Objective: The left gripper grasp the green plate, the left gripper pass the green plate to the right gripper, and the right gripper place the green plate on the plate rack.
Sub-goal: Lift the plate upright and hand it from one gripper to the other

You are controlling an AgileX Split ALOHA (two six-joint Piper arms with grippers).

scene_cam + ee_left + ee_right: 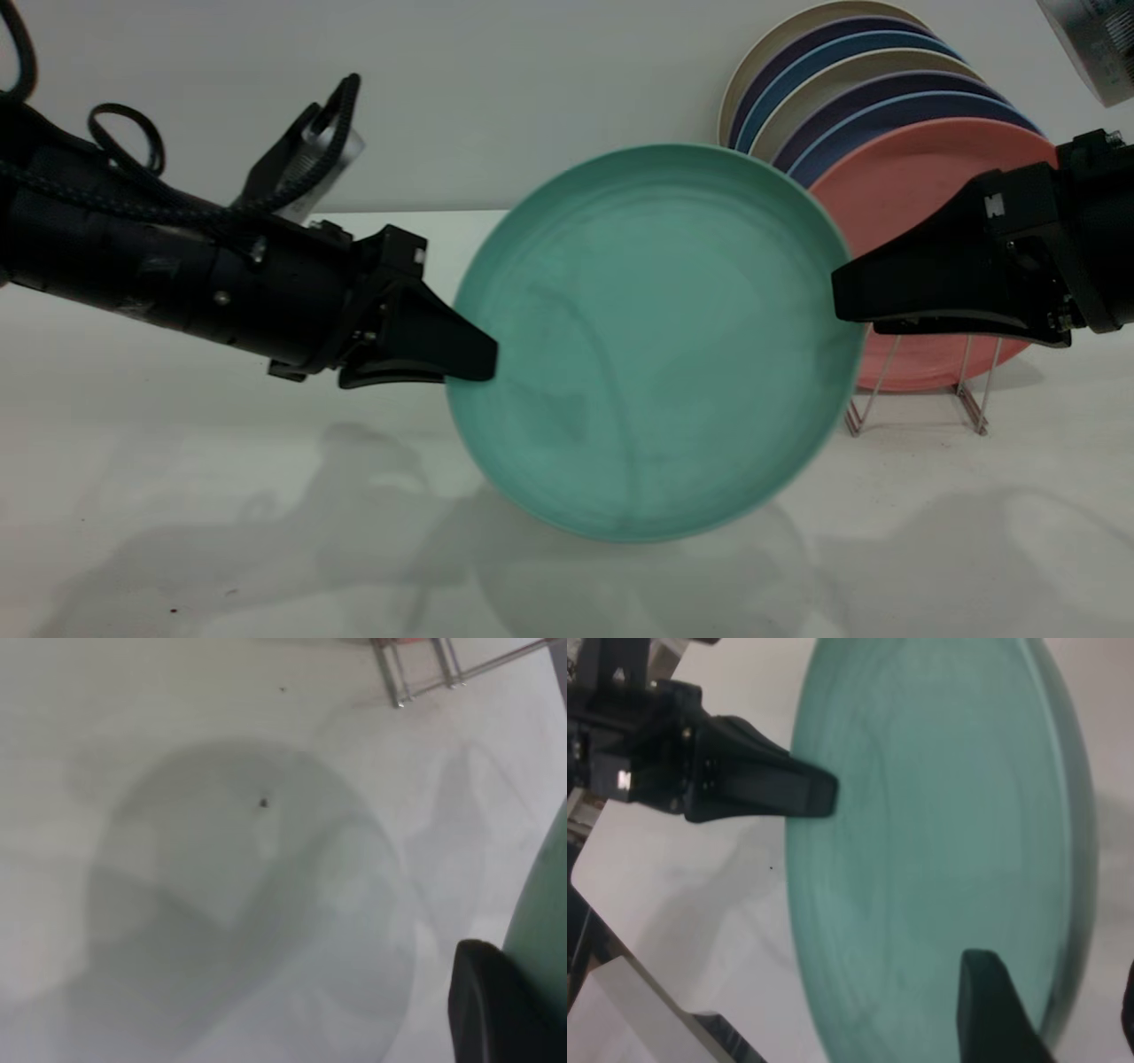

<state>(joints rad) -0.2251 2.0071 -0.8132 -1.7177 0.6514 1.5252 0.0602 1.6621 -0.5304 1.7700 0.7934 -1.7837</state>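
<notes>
Held upright mid-handover, the green plate (656, 341) is pinched by the left gripper (468, 359) at one rim while the right gripper (849, 299) straddles the opposite rim, just before the plate rack (970, 390), needing a firm clamp before release.

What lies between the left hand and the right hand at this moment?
The green plate, held upright above the table, spans the whole gap in the exterior view: the left hand is shut on its left rim and the right hand meets its right rim.

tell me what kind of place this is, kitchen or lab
Probably a lab test bench, not a kitchen: a bare white table against a blank wall, two robot arms holding a green plate between them, and a wire plate rack of coloured plates.
</notes>
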